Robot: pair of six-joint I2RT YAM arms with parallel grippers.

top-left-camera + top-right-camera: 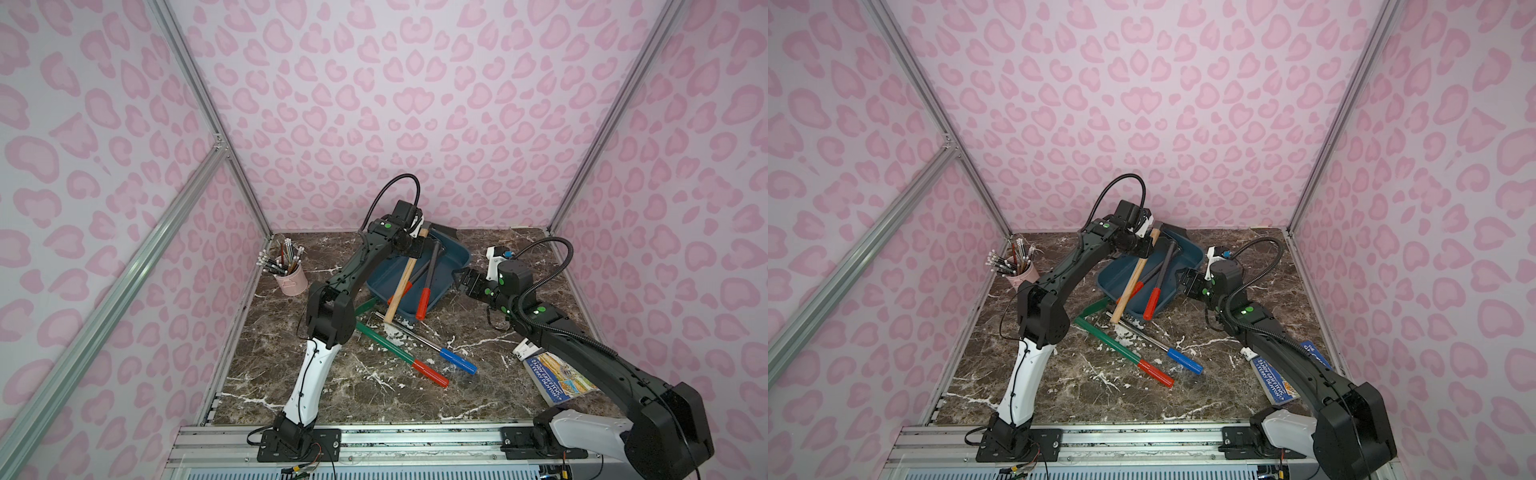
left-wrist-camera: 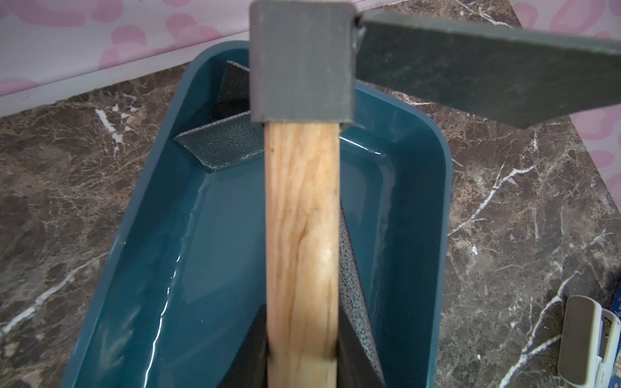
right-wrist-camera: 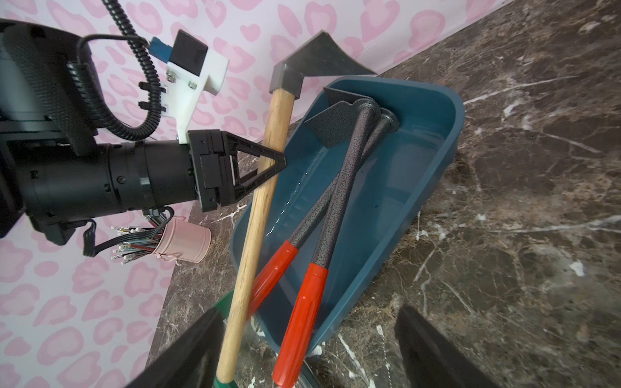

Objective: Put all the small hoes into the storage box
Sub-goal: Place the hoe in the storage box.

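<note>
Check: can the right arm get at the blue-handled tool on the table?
Probably yes. Its blue handle lies bare on the table, nothing over it, and the right gripper is open and empty nearby, beside the box.

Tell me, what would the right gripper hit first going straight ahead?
Probably the near wall of the storage box. The right gripper points at it, open; depth is hard to judge.
</note>
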